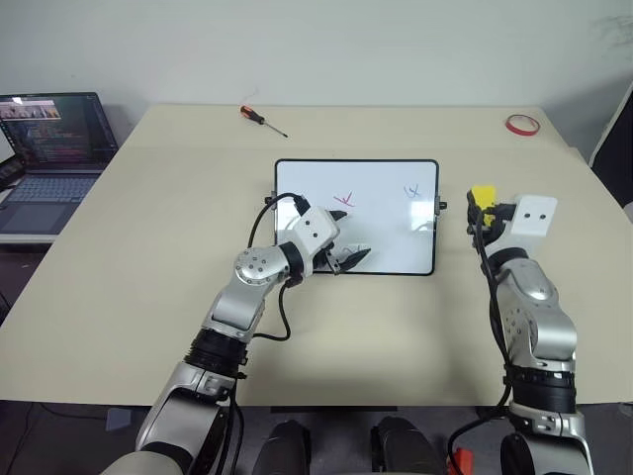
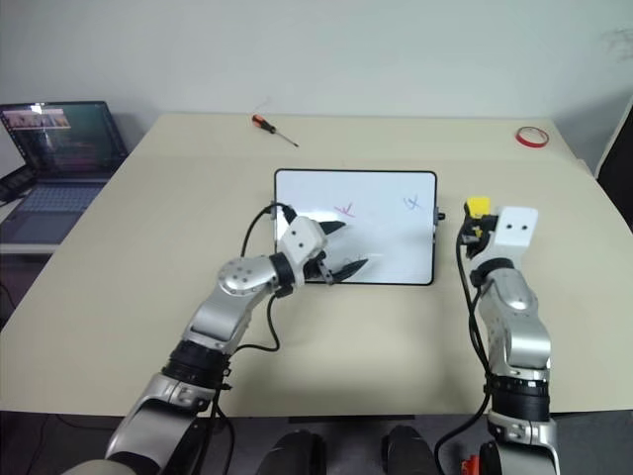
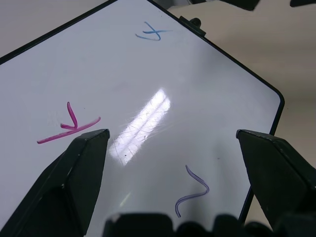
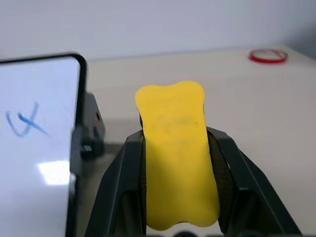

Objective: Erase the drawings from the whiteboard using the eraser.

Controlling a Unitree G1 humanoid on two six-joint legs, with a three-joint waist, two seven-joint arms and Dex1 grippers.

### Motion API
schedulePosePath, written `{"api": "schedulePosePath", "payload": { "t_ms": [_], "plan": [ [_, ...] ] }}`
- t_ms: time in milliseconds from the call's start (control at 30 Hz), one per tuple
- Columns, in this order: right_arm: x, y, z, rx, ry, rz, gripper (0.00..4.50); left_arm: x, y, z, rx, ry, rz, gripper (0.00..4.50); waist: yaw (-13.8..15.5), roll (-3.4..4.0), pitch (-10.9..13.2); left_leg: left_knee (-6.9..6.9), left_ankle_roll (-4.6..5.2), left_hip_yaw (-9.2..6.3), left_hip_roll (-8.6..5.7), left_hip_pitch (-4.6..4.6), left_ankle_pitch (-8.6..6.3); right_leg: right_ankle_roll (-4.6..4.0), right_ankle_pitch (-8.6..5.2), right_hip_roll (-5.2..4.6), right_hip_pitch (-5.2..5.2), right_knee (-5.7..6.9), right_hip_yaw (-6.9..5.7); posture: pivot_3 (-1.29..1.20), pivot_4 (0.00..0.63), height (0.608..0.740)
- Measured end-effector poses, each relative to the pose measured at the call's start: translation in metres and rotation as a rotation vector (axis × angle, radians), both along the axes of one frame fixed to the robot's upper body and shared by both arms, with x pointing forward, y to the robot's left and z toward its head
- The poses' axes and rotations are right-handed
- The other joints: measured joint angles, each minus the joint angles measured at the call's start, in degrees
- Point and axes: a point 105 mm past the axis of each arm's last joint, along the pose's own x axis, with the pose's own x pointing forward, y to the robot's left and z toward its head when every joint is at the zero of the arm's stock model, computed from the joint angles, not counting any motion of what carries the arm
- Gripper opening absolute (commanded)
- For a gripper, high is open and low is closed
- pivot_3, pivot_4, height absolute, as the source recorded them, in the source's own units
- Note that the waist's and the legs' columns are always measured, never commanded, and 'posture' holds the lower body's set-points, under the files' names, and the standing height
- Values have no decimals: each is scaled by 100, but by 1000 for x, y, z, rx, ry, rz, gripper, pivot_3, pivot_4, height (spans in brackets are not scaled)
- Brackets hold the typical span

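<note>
The whiteboard [image 1: 381,213] stands propped up in the middle of the table. It bears a red mark [image 1: 343,200], a blue mark [image 1: 412,190] and a dark violet squiggle [image 3: 192,192] near its lower edge. My left gripper [image 2: 346,246] hovers open in front of the board's lower left part, its fingers [image 3: 74,173] spread wide either side of the squiggle. My right gripper [image 1: 482,203] is raised just right of the board, shut on the yellow eraser [image 4: 177,148], which sticks out forward between the fingers.
A red-handled screwdriver [image 1: 262,119] lies at the table's far edge and a red tape ring [image 1: 522,124] sits at the far right corner. An open laptop [image 1: 49,139] stands on a side desk to the left.
</note>
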Motion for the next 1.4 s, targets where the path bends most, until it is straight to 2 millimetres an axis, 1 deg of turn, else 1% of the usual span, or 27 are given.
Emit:
{"api": "schedulePosePath", "payload": {
  "t_ms": [167,233,367,467,533,667,800,867,900,933,1167,1400],
  "plan": [
    [15,12,32,-45,-114,43,1291,1,-3,4,-3,-21,-10,4500,-19,0,0,0,1,2,2,2,0,0,0,0,-1,3,-1,0,150,740],
    [18,17,39,-50,-143,59,1291,3,-3,5,-2,-22,-8,4500,-23,0,0,0,1,2,3,2,0,0,0,0,-1,2,-1,0,150,740],
    [30,30,38,-21,-125,93,1291,4,-2,1,-1,-14,-4,4500,-41,0,0,1,1,4,2,2,1,0,1,-1,-2,3,0,0,150,740],
    [36,49,42,-9,-133,146,1291,5,-3,2,-2,-20,-3,4500,-52,0,0,0,1,4,4,1,1,-1,1,-2,-5,4,0,0,150,740],
    [37,61,43,-15,-139,183,1291,5,-2,2,-2,-23,5,4500,-52,0,0,0,1,2,4,0,1,-1,1,-3,-4,3,-1,0,150,740],
    [39,76,32,-22,-109,226,1291,6,1,3,-5,-30,22,4500,-52,1,0,0,1,2,3,1,1,-1,1,-6,-4,3,-1,0,150,740],
    [39,84,28,-45,-98,255,1291,5,5,4,-5,-34,37,4500,-54,0,0,0,1,2,4,1,1,-1,1,-6,-5,3,-1,0,150,740],
    [40,88,20,-78,-62,266,1291,5,7,5,-5,-42,48,4500,-56,1,0,1,1,2,5,2,1,-1,1,-7,-5,4,-1,0,150,740],
    [42,90,13,-102,-28,272,1291,6,8,6,-4,-45,52,4500,-55,1,0,1,1,2,5,2,1,-1,1,-7,-4,5,-1,0,150,740],
    [43,90,7,-125,-1,272,1291,6,10,8,-4,-48,60,4500,-54,1,0,1,1,2,5,2,1,-1,1,-7,-4,5,-1,0,150,740],
    [40,87,1,-203,36,261,1291,7,12,13,-12,-62,80,4500,-49,-1,-6,11,1,-4,4,9,1,-1,1,-7,9,8,-1,0,150,740],
    [19,81,-19,-211,103,273,1291,6,11,15,-14,-63,81,4500,-39,-3,-8,14,1,-9,3,13,1,0,1,-7,19,8,-1,0,150,740]
  ]
}}
